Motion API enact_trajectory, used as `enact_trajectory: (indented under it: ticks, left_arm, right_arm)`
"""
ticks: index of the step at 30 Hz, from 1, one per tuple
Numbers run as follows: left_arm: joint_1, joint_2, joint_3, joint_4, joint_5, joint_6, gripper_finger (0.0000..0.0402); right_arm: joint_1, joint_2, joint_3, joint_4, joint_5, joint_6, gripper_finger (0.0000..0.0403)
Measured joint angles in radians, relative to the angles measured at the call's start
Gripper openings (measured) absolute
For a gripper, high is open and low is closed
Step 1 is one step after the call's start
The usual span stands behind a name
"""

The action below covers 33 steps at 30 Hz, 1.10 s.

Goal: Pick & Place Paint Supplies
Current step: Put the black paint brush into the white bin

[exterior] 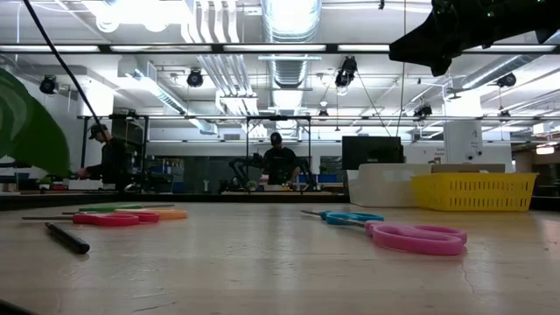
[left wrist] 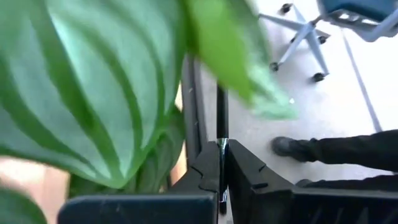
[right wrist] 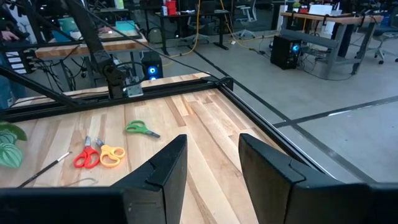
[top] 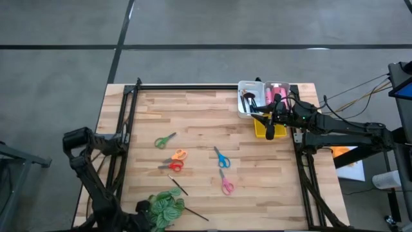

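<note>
Dark brush on wooden table (workshop behind)

- The table was pale, matt wooden planking.
- The yellow basket looked like ribbed plastic.
- The pink scissors had glossy plastic handles.

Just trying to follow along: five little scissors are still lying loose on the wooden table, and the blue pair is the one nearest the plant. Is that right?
Not quite. Five scissors do lie loose on the table, but the high view shows the red scissors nearest the plant, lying beside the orange pair. The blue scissors sit farther toward the right, above the pink pair.
</note>
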<state>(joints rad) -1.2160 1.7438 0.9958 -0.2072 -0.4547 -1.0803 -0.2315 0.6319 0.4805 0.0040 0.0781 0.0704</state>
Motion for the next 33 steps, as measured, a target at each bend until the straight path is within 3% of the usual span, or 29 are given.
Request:
enact_trajectory:
  ticks: [8, 17, 24, 30, 33]
  left_arm:
    - [0.015, -0.122, 0.0, -0.011, -0.027, 0.104, 0.0003]
    - [0.078, -0.288, 0.001, -0.155, -0.044, 0.125, 0.0003]
    - [0.158, -0.405, 0.001, -0.251, -0.041, 0.241, 0.0003]
    - [0.337, -0.449, 0.001, -0.344, 0.11, 0.282, 0.0003]
    - [0.441, -0.449, 0.001, -0.346, 0.187, 0.374, 0.0003]
  right_arm:
    - [0.0, 0.0, 0.0, 0.0, 0.0, 0.0, 0.0144]
    - [0.0, 0.0, 0.0, 0.0, 0.0, 0.0, 0.0144]
    - [0.0, 0.0, 0.0, 0.0, 0.0, 0.0, 0.0144]
    - [0.0, 0.0, 0.0, 0.0, 0.0, 0.0, 0.0144]
    - [0.0, 0.0, 0.0, 0.0, 0.0, 0.0, 0.0144]
